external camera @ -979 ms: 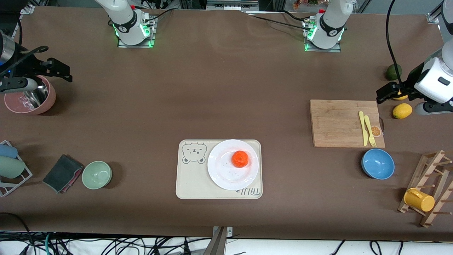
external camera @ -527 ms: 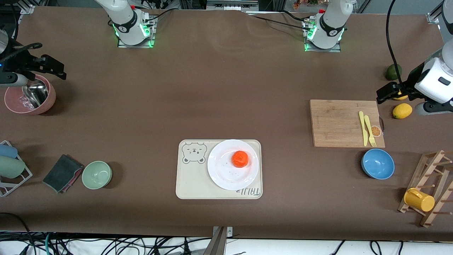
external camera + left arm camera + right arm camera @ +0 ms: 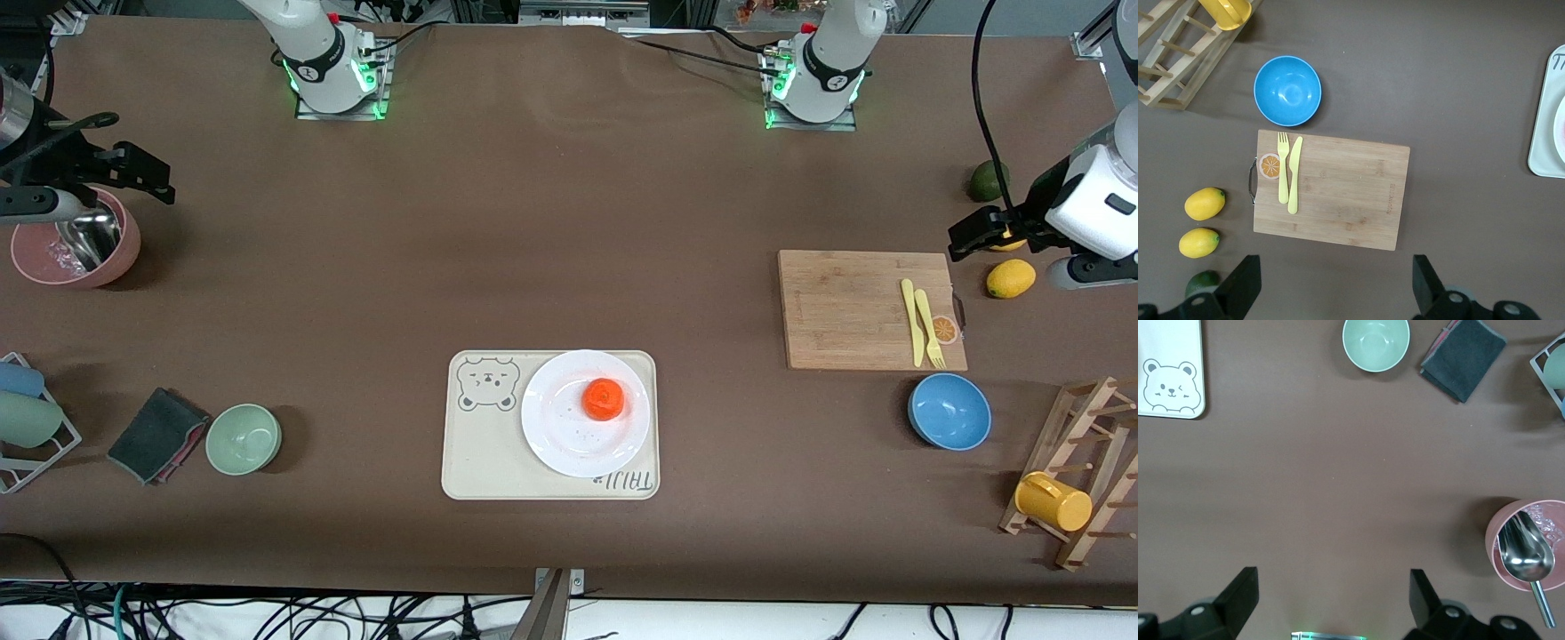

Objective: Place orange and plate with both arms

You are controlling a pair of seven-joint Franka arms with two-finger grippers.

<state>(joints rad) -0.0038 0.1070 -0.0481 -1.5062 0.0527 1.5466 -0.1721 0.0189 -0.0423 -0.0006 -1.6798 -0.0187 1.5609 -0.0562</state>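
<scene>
We judge placing done: the small orange-red fruit (image 3: 604, 398) rests on the glossy white round plate (image 3: 569, 440), lower centre. Left gripper (image 3: 1333, 293) and right gripper (image 3: 1333, 603) hang with fingers released; next, we only park.

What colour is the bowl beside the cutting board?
The bowl is bright blue, seen best in the left wrist view.
</scene>
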